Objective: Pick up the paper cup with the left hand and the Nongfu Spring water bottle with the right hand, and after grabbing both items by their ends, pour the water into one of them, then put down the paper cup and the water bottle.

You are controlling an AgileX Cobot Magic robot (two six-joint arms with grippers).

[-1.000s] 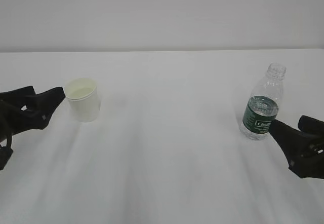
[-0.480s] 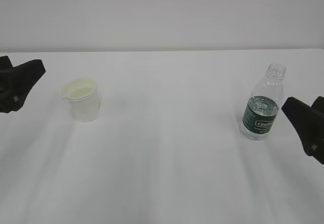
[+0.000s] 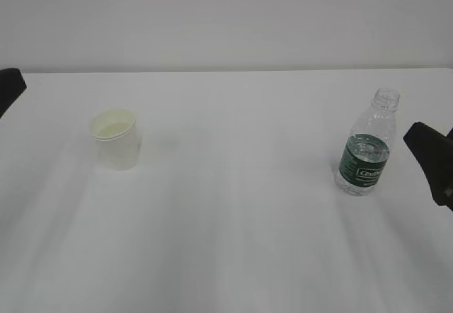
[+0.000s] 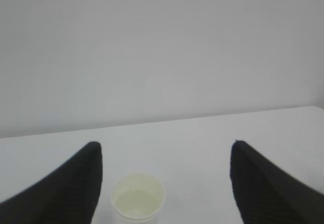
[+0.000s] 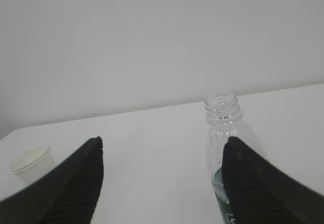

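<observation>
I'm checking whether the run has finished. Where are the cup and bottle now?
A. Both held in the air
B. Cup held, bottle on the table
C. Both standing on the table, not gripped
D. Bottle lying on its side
C: the cup and the bottle both stand upright on the table, and the left gripper and right gripper are open, off to the sides, with nothing gripped.

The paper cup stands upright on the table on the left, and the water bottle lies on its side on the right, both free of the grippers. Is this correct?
Not quite. The water bottle does not lie on its side: it stands upright with its open neck on top, as the exterior view shows. The rest holds: the paper cup stands upright on the left, and neither gripper touches either one.
</observation>
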